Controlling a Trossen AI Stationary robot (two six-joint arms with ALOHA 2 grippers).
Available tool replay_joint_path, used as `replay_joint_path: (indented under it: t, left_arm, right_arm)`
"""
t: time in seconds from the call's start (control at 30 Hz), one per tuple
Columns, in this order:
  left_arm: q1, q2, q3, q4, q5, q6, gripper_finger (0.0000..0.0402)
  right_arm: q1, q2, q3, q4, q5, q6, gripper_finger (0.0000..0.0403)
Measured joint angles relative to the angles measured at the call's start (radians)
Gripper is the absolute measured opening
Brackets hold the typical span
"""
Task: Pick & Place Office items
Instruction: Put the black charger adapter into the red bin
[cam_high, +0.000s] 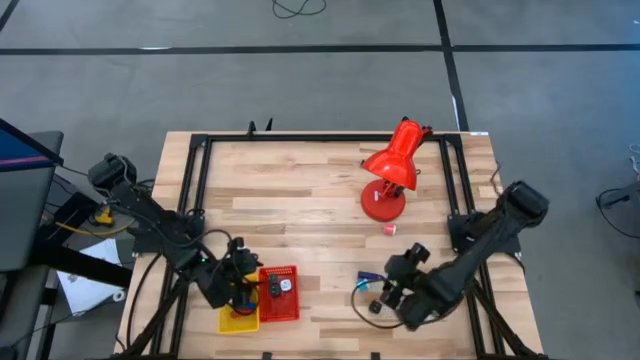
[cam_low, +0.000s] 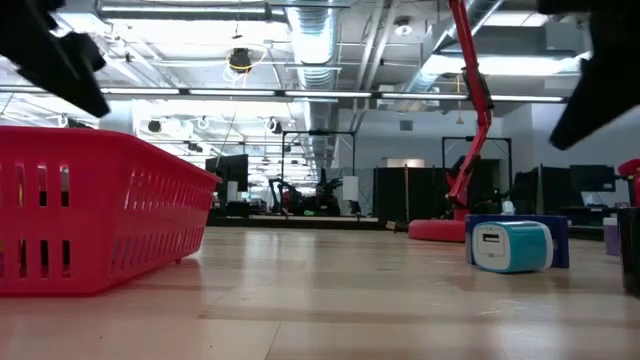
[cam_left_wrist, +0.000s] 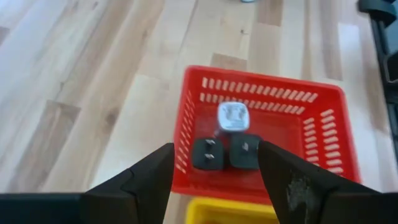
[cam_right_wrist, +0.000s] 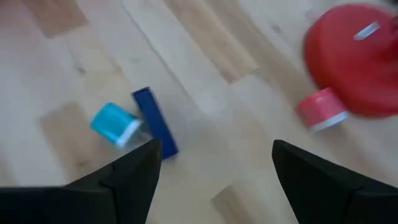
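My left gripper (cam_high: 240, 272) (cam_left_wrist: 214, 146) hovers open and empty over the near-left table, above the edge of the red tray (cam_high: 292, 306) (cam_left_wrist: 323, 134). In that tray lie two black blocks (cam_left_wrist: 207, 154) (cam_left_wrist: 244, 152) and a silver-white block (cam_left_wrist: 233, 116). My right gripper (cam_high: 398, 283) (cam_right_wrist: 216, 144) hangs open and empty over the near-right table. Close to it on the wood lie a blue stick (cam_right_wrist: 154, 121) (cam_high: 365, 277), a light-blue and white block (cam_right_wrist: 114, 124) (cam_low: 510, 246), and a pink-red round piece (cam_right_wrist: 320, 109) (cam_high: 389, 229).
The yellow tray (cam_high: 232, 322) (cam_left_wrist: 230, 213) sits against the red tray's near-left side. The red desk lamp (cam_high: 392, 168) stands at the far right, its base (cam_right_wrist: 351, 59) close to the pink piece. A black round piece (cam_high: 375, 307) lies near the right gripper. Bare wood lies mid-table.
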Motion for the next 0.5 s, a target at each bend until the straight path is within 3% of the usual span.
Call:
replay_joint_path:
  t: [0.13, 0.3, 0.4, 0.5]
  left_arm:
    - [0.034, 0.000, 0.000, 0.008, 0.002, 0.030, 0.0231]
    - [0.055, 0.000, 0.000, 0.026, 0.004, 0.030, 0.0242]
    - [0.063, 0.000, 0.000, 0.048, 0.006, 0.031, 0.0253]
    - [0.068, 0.000, 0.000, 0.064, 0.006, 0.031, 0.0265]
  right_arm:
    - [0.033, -0.129, -0.147, 0.252, 0.001, -0.017, 0.0297]
    - [0.051, -0.183, -0.234, 0.557, 0.003, -0.225, 0.0297]
    - [0.056, -0.162, -0.251, 0.619, 0.024, -0.334, 0.0297]
    - [0.047, -0.131, -0.255, 0.616, 0.029, -0.300, 0.0297]
